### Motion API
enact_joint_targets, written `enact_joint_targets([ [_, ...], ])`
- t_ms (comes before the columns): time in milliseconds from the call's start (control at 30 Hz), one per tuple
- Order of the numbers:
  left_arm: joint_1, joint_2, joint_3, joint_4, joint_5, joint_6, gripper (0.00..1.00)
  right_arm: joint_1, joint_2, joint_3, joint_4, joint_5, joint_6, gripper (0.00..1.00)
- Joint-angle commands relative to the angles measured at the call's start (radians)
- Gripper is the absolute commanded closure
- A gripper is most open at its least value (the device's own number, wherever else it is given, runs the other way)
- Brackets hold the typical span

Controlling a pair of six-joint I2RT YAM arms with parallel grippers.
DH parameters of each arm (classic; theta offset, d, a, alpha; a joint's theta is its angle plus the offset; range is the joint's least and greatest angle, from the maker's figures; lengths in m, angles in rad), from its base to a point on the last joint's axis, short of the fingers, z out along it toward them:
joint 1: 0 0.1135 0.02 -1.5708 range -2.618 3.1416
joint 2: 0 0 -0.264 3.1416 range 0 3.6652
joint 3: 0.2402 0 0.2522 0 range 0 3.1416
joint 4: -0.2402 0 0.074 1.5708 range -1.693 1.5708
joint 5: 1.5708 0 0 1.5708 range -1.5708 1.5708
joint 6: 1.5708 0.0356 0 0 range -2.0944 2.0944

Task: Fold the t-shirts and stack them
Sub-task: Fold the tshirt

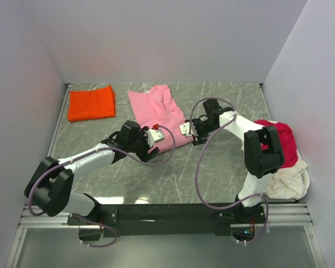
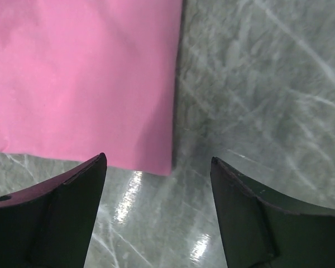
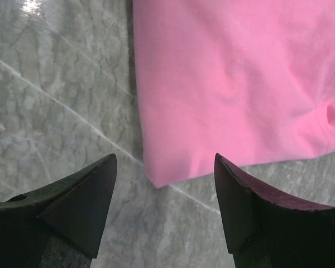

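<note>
A light pink t-shirt, folded into a long strip, lies flat in the middle of the table. My left gripper hovers at its near left corner and stands open. In the left wrist view the pink cloth ends just ahead of the left gripper, with nothing between its fingers. My right gripper is open at the near right corner. There a pink corner reaches the gap of the right gripper, unheld. An orange-red t-shirt lies folded square at the back left.
A crumpled crimson t-shirt lies on a cream one at the table's right edge, beside the right arm's base. White walls close in the grey marbled table on three sides.
</note>
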Motion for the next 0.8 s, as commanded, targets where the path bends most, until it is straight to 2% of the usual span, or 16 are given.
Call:
enact_joint_targets([
  [0, -0.007, 0.058, 0.039, 0.057, -0.057, 0.092, 0.21, 0.028, 0.039, 0.010, 0.050, 0.026, -0.006, 0.24],
  [167, -0.015, 0.156, 0.083, 0.052, -0.074, 0.131, 0.23, 0.034, 0.071, 0.025, 0.059, 0.046, 0.013, 0.24],
  [367, -0.023, 0.219, 0.065, 0.086, -0.133, 0.136, 0.25, 0.042, 0.096, 0.027, 0.105, 0.085, 0.048, 0.26],
  [500, -0.024, 0.245, 0.062, 0.098, -0.192, 0.141, 0.31, 0.065, 0.109, 0.019, 0.165, 0.131, 0.079, 0.33],
  [567, -0.023, 0.260, 0.059, 0.100, -0.204, 0.144, 0.37, 0.068, 0.112, 0.022, 0.171, 0.138, 0.085, 0.39],
  [600, -0.024, 0.265, 0.056, 0.098, -0.206, 0.142, 0.40, 0.073, 0.115, 0.027, 0.163, 0.141, 0.083, 0.46],
  [667, -0.024, 0.285, 0.062, 0.098, -0.204, 0.142, 0.51, 0.076, 0.123, 0.042, 0.139, 0.154, 0.087, 0.56],
  [700, -0.024, 0.291, 0.063, 0.098, -0.202, 0.141, 0.58, 0.077, 0.125, 0.043, 0.131, 0.155, 0.087, 0.65],
  [733, -0.023, 0.300, 0.065, 0.098, -0.202, 0.136, 0.77, 0.076, 0.125, 0.043, 0.125, 0.154, 0.087, 0.70],
  [767, -0.024, 0.299, 0.066, 0.098, -0.201, 0.133, 0.84, 0.077, 0.116, 0.036, 0.114, 0.154, 0.085, 0.76],
])
